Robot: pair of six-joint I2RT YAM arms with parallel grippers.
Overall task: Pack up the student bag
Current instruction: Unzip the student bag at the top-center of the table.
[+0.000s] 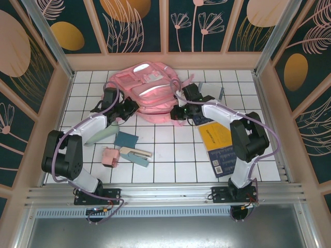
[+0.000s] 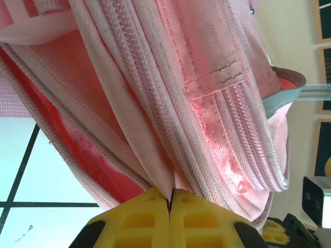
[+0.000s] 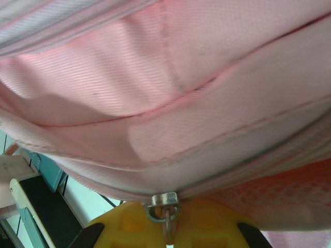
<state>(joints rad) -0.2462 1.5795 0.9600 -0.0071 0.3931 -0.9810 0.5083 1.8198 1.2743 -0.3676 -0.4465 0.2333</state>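
**Grippers, pair: both closed on the pink backpack**

Item 1: left gripper (image 2: 169,200), two yellow ribbed plastic fingers on a black body. The jaws are pressed together on a thin fold of pink fabric beside a zip track, and the cloth rises taut from the pinch. From above it sits at the bag's near-left edge.

Item 2: right gripper (image 3: 166,223), same make. The jaws are closed on a small silver metal zip pull (image 3: 165,204) that hangs from its slider along a seam. From above it sits at the bag's near-right edge.

Item 3: student bag (image 1: 150,85), large and soft, of pink fabric with silvery strips and several zip tracks. Orange-red lining shows at one parted seam. It lies at the far middle of the white tiled table (image 1: 170,165), close to the back wall, between the two grippers.

Item 4: yellow rectangular booklet (image 1: 213,137), right of centre beside the right arm. It touches a dark blue printed book (image 1: 227,161) lying nearer the arm bases.

Item 5: teal wedge-shaped pouch (image 1: 102,135), left of centre beside the left arm.

Item 6: dark teal flat square (image 1: 126,139), just right of the pouch.

Item 7: small pink box (image 1: 109,156), nearer the bases than the pouch.

Item 8: long cream-and-teal object (image 1: 135,154), just right of the box; kind unclear.

Items 4 to 8 lie on the table, outside the bag.
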